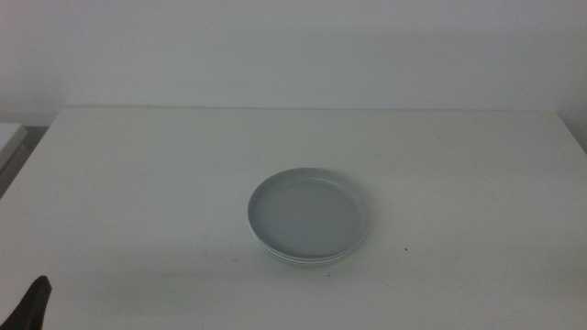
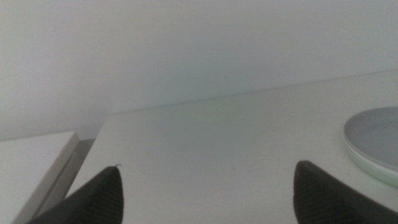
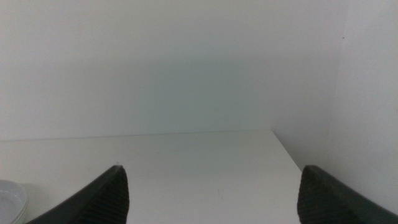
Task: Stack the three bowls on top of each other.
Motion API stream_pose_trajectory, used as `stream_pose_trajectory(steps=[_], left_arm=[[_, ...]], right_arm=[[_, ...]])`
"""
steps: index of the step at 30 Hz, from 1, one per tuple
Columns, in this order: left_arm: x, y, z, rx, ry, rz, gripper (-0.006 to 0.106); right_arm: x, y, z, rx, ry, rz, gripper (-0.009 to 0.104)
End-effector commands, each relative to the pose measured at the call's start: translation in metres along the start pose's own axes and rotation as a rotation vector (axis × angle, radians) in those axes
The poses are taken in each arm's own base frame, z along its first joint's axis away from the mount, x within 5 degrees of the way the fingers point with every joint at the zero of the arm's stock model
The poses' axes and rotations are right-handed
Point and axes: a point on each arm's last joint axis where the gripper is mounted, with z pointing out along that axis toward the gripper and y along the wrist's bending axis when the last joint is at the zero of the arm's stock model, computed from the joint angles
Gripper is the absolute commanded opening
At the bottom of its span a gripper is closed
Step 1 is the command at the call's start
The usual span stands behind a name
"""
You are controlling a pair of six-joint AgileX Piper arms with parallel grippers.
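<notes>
Grey-blue bowl (image 1: 307, 214) atop stacked bowls on white table (image 1: 138, 183).

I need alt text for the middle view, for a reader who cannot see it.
A stack of bowls, grey-blue one on top, sits near the middle of a white table. The left gripper shows at the bottom left corner; nothing touches the stack.

Desk: flat matte white rectangular desk (image 1: 138, 183), far edge straight against the wall.
Wall: plain white painted wall (image 1: 293, 50), unmarked, behind the desk.
Side wall: second white wall (image 3: 373, 93), meeting the rear wall at a corner.
Side furniture: low white surface (image 2: 31, 162) just beside the desk.
Light: soft, even, diffuse.
</notes>
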Motion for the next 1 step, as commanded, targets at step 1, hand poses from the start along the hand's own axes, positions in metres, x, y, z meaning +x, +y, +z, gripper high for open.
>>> stream_pose_trajectory(steps=[1], left_arm=[[-0.0010,0.0001,-0.0002,-0.002,-0.014,-0.004,0.094]], right_arm=[[0.0002,-0.0005,-0.0001,0.009,-0.010,-0.013,0.093]])
